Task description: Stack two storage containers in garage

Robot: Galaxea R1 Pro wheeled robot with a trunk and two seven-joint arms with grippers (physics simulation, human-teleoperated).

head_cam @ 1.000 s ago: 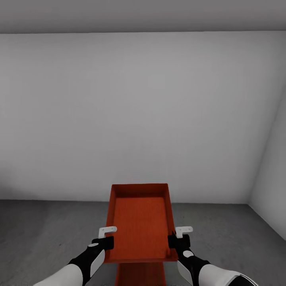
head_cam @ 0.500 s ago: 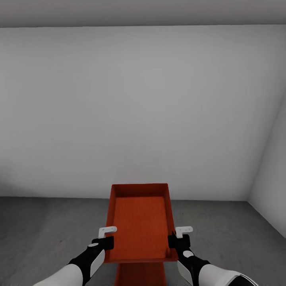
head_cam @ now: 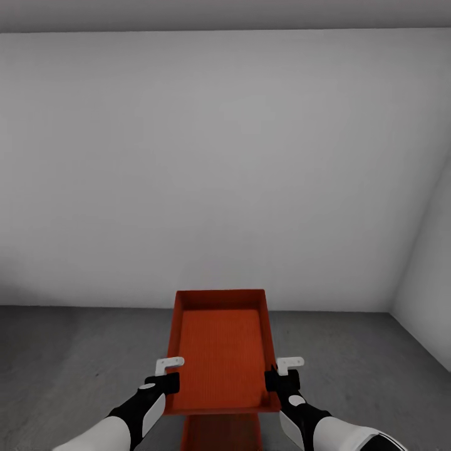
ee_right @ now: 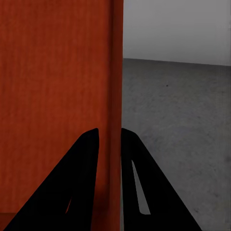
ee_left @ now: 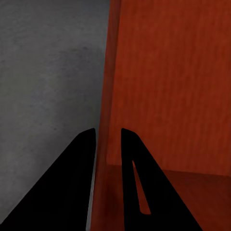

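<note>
One red-orange storage container (head_cam: pixel 219 344) is held level in front of me above the grey concrete floor (head_cam: pixel 75 363) of the garage. My left gripper (head_cam: pixel 168 376) is shut on its left wall near the near corner. In the left wrist view the fingers (ee_left: pixel 107 131) straddle that wall of the container (ee_left: pixel 168 86). My right gripper (head_cam: pixel 282 373) is shut on the right wall, and the right wrist view shows it (ee_right: pixel 109 130) pinching the rim of the container (ee_right: pixel 53 72). A second red-orange container (head_cam: pixel 220 432) shows partly below the held one's near edge.
A plain white wall (head_cam: pixel 219 156) stands straight ahead, meeting the floor just beyond the held container. A second white wall (head_cam: pixel 432 294) closes the right side, forming a corner. Grey floor (ee_right: pixel 178 110) spreads to both sides.
The whole picture has shifted: the ceiling line and the wall's foot sit higher, so the camera has moved. Arms and container keep their place in the picture.
</note>
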